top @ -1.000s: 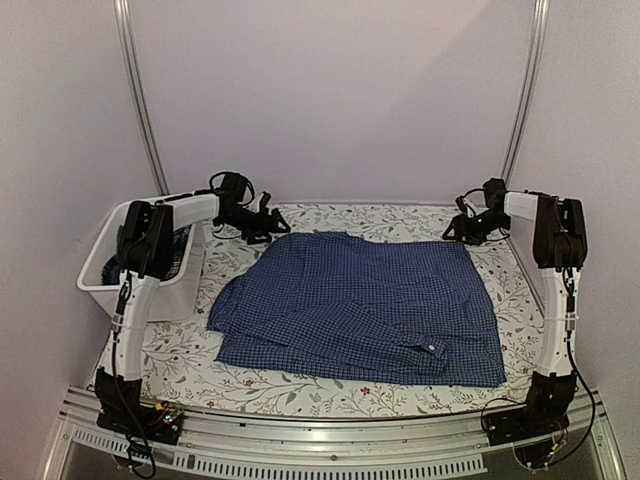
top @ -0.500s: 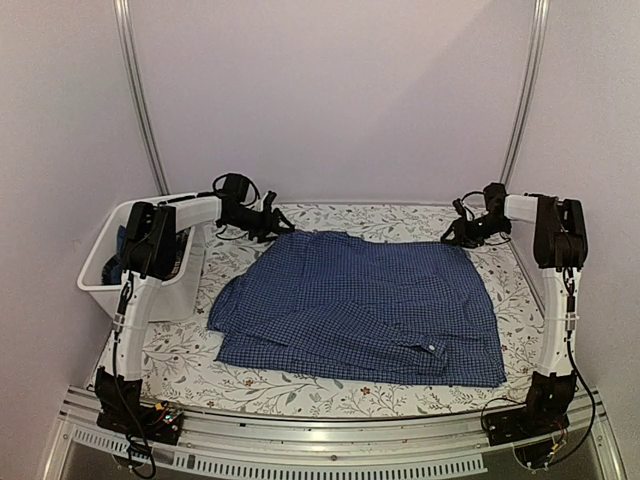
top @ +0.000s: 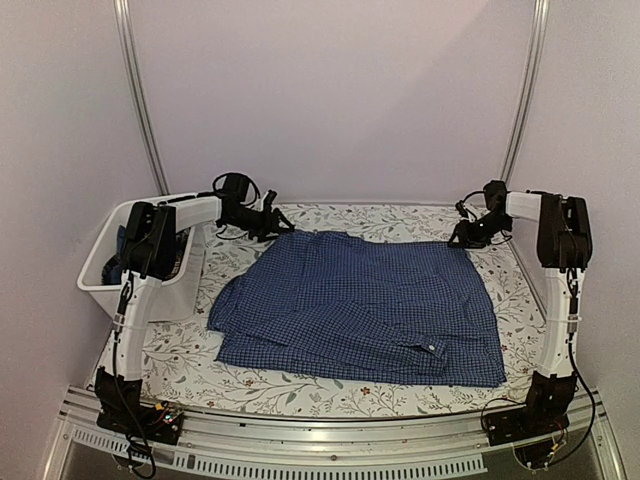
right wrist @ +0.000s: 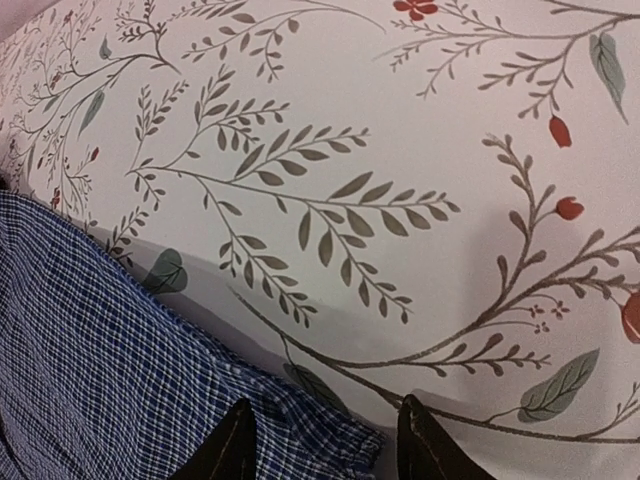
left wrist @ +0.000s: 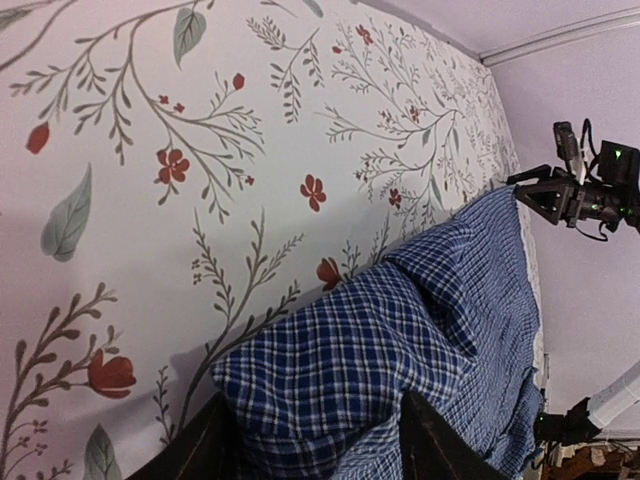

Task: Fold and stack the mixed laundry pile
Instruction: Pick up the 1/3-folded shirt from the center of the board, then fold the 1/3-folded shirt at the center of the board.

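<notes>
Floral tablecloth (top: 390, 215), checked shirt's (top: 360, 305) far corners inside left claw (left wrist: 318, 420), right claw (right wrist: 320, 440)

The left gripper (top: 272, 220) slid toward 3 o'clock. It and the right gripper (top: 468, 235) squeezed in on the checked shirt's (top: 360, 300) far corners.

Blue-check shirt (top: 360, 305) spread flat, centre; far-left corner seemingly bunched up.

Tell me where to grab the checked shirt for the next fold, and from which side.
Take the checked shirt by its two far corners, coming from the far edge of the table. It lies spread flat, so likely only the edges offer a pinch. The left claw has bunched cloth between its fingers there; the right claw straddles the other corner.
</notes>
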### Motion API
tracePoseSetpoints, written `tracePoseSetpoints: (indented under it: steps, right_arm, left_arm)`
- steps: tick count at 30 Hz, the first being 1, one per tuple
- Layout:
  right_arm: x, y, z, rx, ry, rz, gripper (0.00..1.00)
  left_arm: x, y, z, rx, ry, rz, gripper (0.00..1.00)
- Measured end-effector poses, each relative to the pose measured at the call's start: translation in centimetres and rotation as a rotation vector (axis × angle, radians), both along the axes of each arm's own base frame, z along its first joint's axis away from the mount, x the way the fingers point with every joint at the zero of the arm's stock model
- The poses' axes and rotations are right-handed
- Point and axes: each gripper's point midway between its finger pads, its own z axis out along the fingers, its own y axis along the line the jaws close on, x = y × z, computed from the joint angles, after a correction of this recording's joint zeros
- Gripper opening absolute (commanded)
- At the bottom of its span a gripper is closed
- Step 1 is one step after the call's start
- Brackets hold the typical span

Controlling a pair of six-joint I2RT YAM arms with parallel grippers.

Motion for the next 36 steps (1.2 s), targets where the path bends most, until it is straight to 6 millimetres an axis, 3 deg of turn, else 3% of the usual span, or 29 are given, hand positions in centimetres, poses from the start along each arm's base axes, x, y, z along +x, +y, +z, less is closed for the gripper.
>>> tracePoseSetpoints:
  steps: [5, 7, 9, 13, 18, 24, 29, 32, 36]
  right_arm:
    - [-0.8, -0.9, -0.3, -0.041, 0.011, 0.000, 0.06]
    - [-1.0, -1.2, -0.5, -0.051, 0.020, -0.008, 0.00]
    - [-1.1, -1.2, -0.5, -0.053, 0.023, -0.005, 0.00]
    - [-1.3, -1.2, -0.3, -0.054, 0.024, -0.009, 0.00]
    - [-3.4, -1.1, 1.6, -0.075, 0.018, -0.017, 0.00]
    - [-7.2, -0.2, 5.7, -0.091, -0.018, -0.032, 0.00]
    - [-11.0, 0.1, 5.8, -0.113, 0.024, -0.056, 0.00]
    - [-13.7, -0.4, 4.6, -0.135, 0.084, -0.082, 0.00]
    - [-17.1, -1.3, 3.8, -0.178, 0.155, -0.125, 0.00]
  left_arm:
    - [0.0, 0.3, -0.4, 0.033, -0.019, -0.008, 0.30]
    - [0.0, 0.4, -0.6, 0.043, -0.024, -0.010, 0.21]
    - [0.0, 0.4, -0.6, 0.056, -0.041, -0.020, 0.13]
    - [0.1, 0.4, -0.5, 0.074, -0.061, -0.024, 0.09]
    - [-0.1, 0.5, 1.2, 0.100, -0.115, -0.031, 0.04]
    - [-2.7, 0.3, 6.1, 0.177, -0.262, -0.074, 0.00]
    - [-6.7, 0.4, 9.8, 0.214, -0.384, -0.117, 0.00]
    - [-9.6, 1.5, 9.2, 0.248, -0.402, -0.136, 0.00]
    - [-13.2, 3.4, 5.8, 0.311, -0.358, -0.154, 0.00]
